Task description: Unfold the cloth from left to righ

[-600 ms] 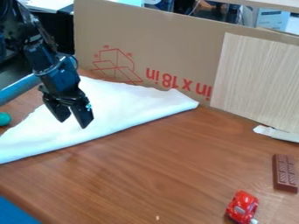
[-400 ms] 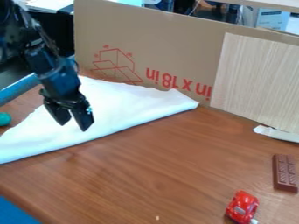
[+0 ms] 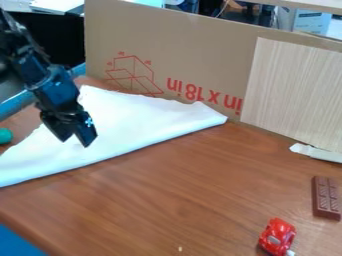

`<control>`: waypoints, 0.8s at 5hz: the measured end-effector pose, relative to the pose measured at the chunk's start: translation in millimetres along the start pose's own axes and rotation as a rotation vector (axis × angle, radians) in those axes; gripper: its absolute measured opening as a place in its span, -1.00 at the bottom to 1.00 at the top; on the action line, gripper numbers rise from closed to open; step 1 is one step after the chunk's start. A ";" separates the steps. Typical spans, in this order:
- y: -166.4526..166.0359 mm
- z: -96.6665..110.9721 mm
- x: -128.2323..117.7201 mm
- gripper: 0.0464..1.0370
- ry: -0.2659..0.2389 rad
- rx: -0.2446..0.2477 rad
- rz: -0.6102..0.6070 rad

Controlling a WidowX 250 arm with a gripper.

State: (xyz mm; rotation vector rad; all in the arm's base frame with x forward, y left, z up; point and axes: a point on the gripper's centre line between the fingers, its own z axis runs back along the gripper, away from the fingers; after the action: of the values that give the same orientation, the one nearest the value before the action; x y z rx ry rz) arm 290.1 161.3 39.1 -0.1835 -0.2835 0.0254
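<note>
While the claw (image 3: 75, 142) hangs, jaws parted, the cloth (image 3: 143, 120) lies spread beneath it.

Bright, soft shadows, cloth (image 3: 133, 120) (nearly glaring)

White cloth (image 3: 137, 120), folded w/ long diag. edge, flat on tbl (image 3: 180, 190).

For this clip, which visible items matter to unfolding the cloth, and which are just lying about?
Part of the job:
- white cloth
- hand, above the cloth

Just lying about:
- red toy car
- chocolate bar
- green object
</note>
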 end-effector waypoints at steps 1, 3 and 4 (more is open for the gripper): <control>9.2 15.2 7.0 0.93 -0.038 0.124 0.034; 15.2 17.8 31.7 0.92 -0.089 0.223 0.098; 26.0 12.0 47.4 0.92 -0.102 0.222 0.172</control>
State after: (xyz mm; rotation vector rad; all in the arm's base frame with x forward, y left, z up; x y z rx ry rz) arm 332.3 191.4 58.6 0.0148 -0.3635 0.2360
